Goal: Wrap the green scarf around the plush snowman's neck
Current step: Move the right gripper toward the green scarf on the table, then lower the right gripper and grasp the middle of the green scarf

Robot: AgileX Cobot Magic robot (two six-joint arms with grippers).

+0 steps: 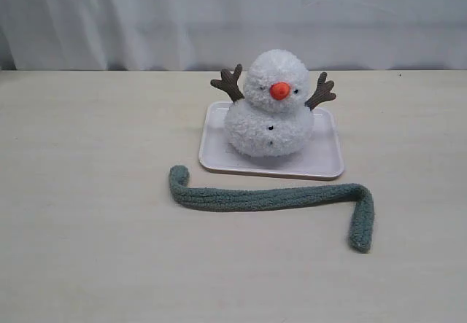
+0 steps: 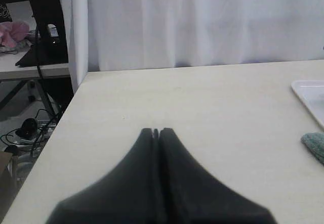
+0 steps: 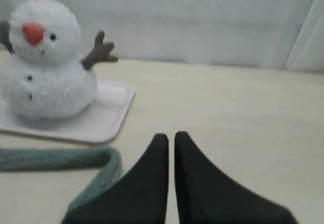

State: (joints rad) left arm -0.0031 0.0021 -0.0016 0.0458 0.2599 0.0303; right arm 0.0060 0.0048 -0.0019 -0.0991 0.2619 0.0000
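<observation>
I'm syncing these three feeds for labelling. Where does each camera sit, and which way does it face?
Exterior view: off the arms, raised, facing the fluffy white plush snowman on its pale rectangular tray, grey-green knit scarf in front; no robot parts.
Left wrist view: low over the table, facing the white curtain; black left gripper, shut, in the foreground.
Right wrist view: low, facing the snowman; black right gripper, nearly shut.
Shared: all three show tray and scarf.
</observation>
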